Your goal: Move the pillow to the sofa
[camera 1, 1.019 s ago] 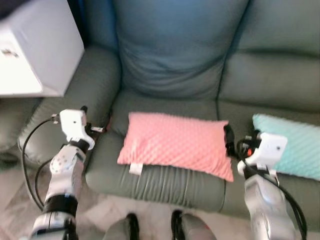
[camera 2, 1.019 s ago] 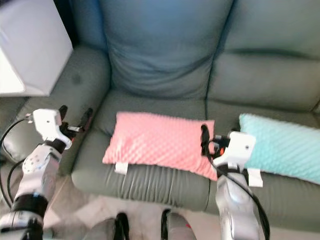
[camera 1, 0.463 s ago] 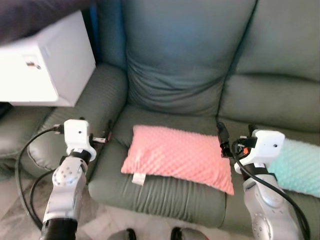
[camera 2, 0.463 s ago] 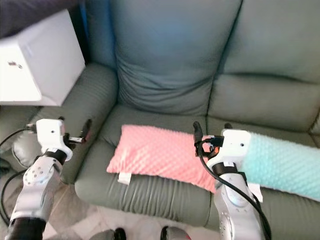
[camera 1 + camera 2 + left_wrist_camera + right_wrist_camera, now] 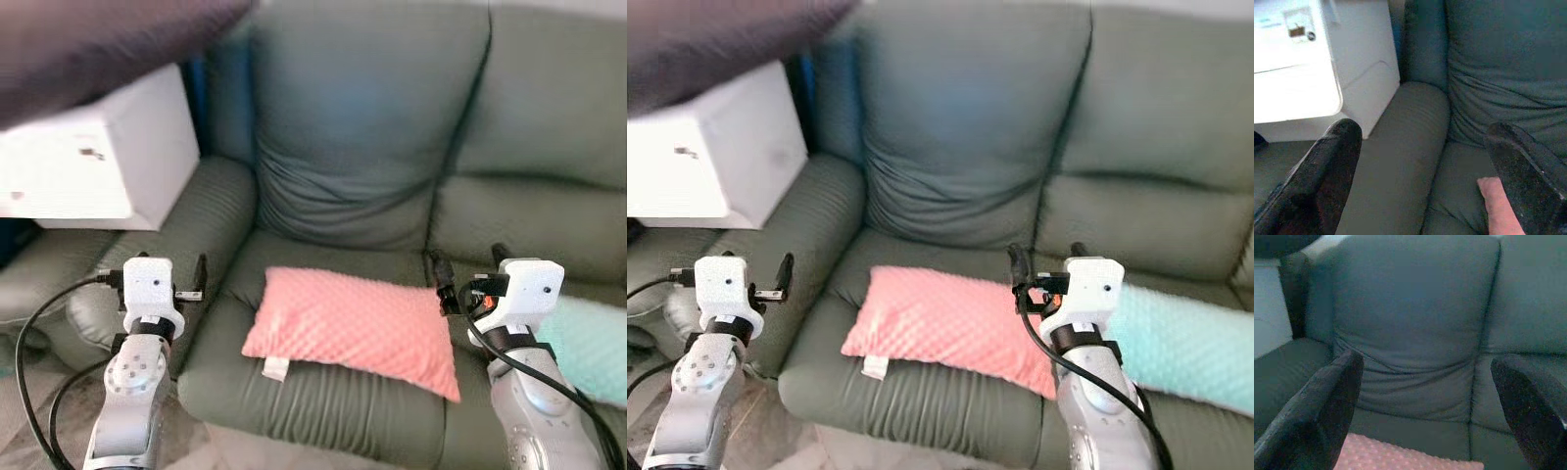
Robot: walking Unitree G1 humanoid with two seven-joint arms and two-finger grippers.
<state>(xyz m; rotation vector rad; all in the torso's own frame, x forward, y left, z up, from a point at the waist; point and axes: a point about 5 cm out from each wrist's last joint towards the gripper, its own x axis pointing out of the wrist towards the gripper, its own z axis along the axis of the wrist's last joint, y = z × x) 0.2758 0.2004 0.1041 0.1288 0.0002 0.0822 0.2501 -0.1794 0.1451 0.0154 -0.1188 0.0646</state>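
Pink pillow [image 5: 353,328] lying flat on the green sofa [image 5: 362,147], a gripper raised at either end of it.

Taking the pillow as the mark: well off to its left stands a white box [image 5: 93,162] beyond the sofa's armrest [image 5: 196,211]; nearer, over that armrest, the left gripper [image 5: 186,279] hangs with fingers spread, holding nothing. The pillow rests on the seat cushion. At its right edge the right gripper [image 5: 1048,259] is likewise spread and free. Just beyond lies a teal pillow [image 5: 1185,343].
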